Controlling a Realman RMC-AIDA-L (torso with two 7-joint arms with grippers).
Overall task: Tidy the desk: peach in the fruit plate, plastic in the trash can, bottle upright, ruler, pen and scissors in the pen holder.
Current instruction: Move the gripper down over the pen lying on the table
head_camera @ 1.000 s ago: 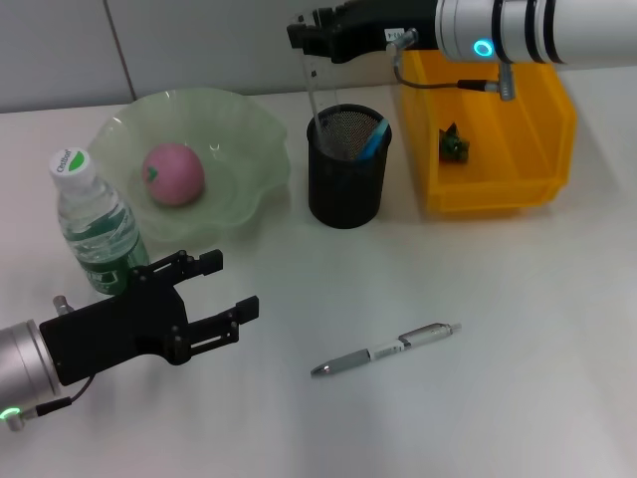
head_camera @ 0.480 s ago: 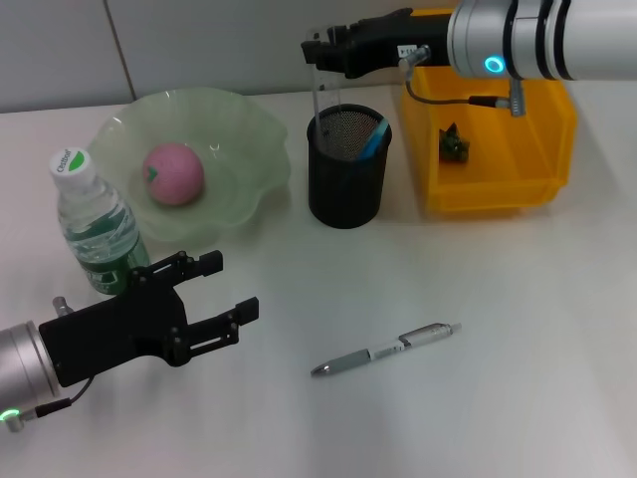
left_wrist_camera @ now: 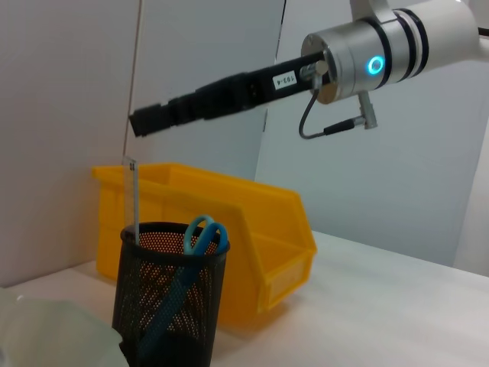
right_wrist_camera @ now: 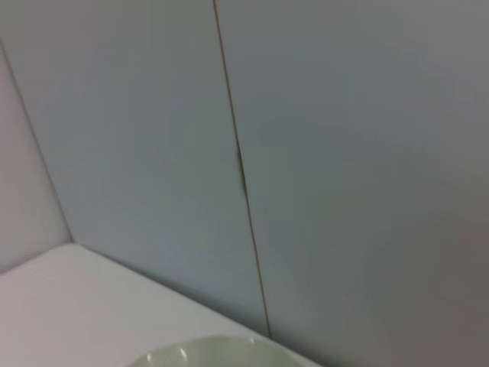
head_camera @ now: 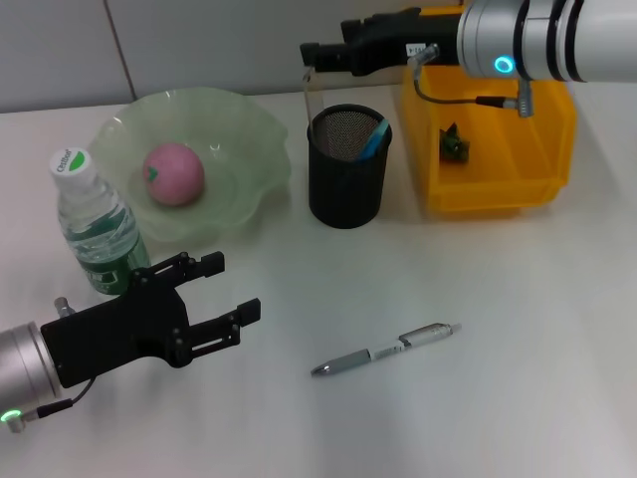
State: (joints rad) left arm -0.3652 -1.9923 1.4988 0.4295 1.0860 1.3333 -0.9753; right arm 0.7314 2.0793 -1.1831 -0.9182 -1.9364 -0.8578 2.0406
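The black mesh pen holder (head_camera: 345,184) (left_wrist_camera: 170,298) holds blue-handled scissors (head_camera: 374,138) (left_wrist_camera: 205,233) and a clear ruler (head_camera: 310,95) (left_wrist_camera: 134,191) standing against its rim. My right gripper (head_camera: 307,52) (left_wrist_camera: 141,122) hovers just above the ruler's top, with a small gap showing in the left wrist view. A silver pen (head_camera: 386,350) lies on the table. The pink peach (head_camera: 173,173) sits in the green fruit plate (head_camera: 254,149). The bottle (head_camera: 93,221) stands upright. Beside it, low over the table, my left gripper (head_camera: 231,286) is open and empty.
A yellow bin (head_camera: 498,194) (left_wrist_camera: 260,222) stands right of the pen holder, with a small green scrap (head_camera: 455,144) inside. A grey wall closes off the back of the table. The right wrist view shows only that wall, the plate rim (right_wrist_camera: 206,352) and part of the table.
The right gripper has shifted to the right above the pen holder, and the ruler now stands apart from it in the holder. The left arm has not moved.
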